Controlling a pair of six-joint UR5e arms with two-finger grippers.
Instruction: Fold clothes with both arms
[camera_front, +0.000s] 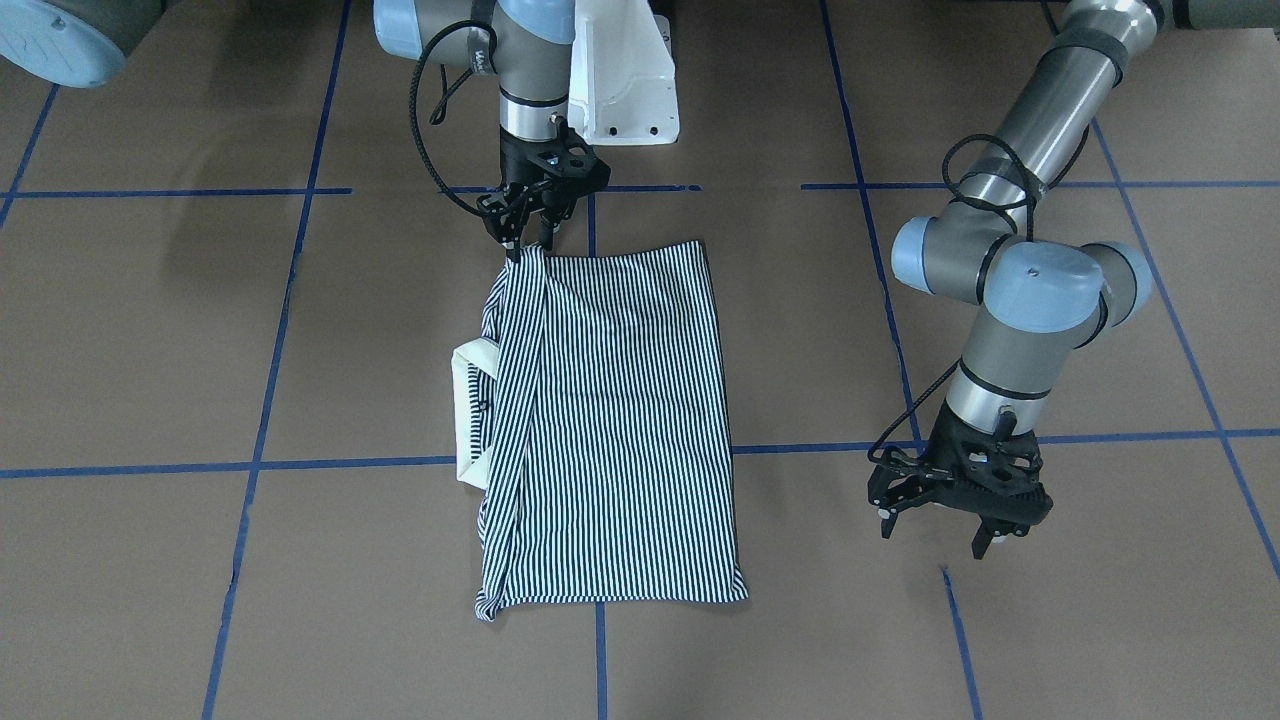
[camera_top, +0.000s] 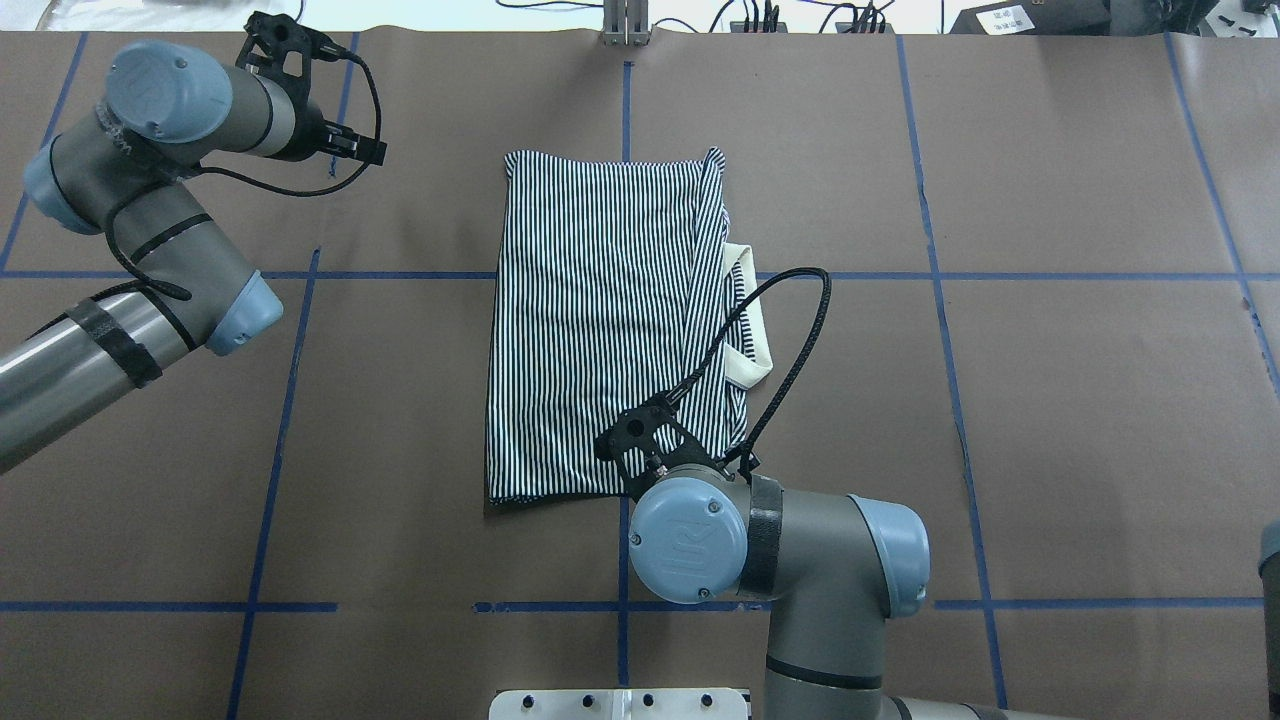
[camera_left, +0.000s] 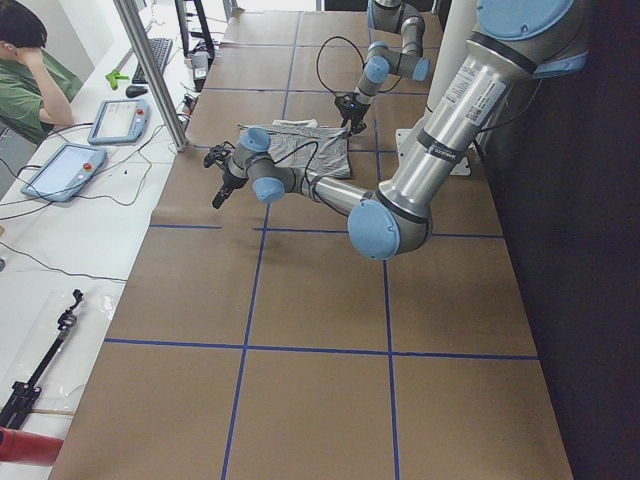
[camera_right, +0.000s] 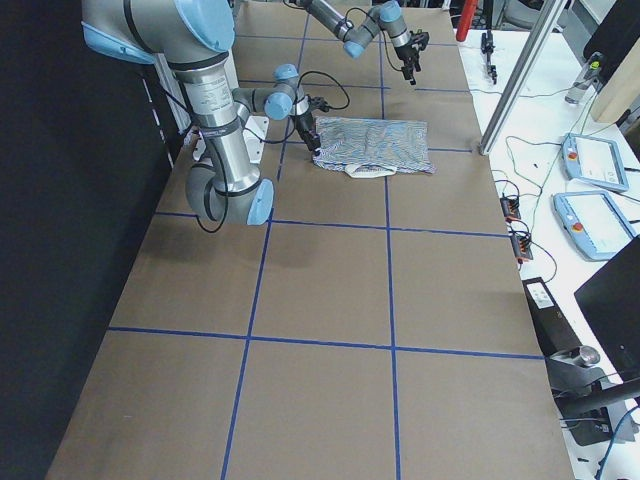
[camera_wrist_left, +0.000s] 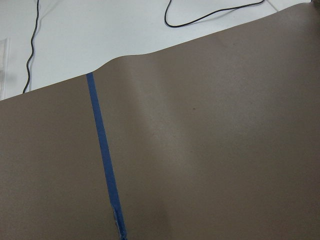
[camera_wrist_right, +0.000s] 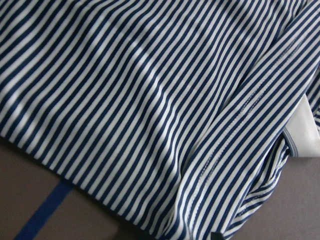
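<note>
Striped shirt (camera_front: 610, 400) lies at the middle of the desk (camera_front: 150, 350), folded long, its axis running from our edge to the far edge. Our right gripper (camera_front: 527, 240) is closing on its near right corner, jaws still half open. Our left gripper (camera_front: 935, 535), jaws apart, hangs well apart by the far edge.

Brown paper-covered table (camera_top: 1050, 400), blue tape grid (camera_top: 940, 275), striped polo shirt (camera_top: 600, 320) folded at centre

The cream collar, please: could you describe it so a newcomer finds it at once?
On the brown table lies a folded striped shirt. The collar pokes out from its long edge on the robot's right side, the only plain cream patch among navy-and-white stripes.
</note>
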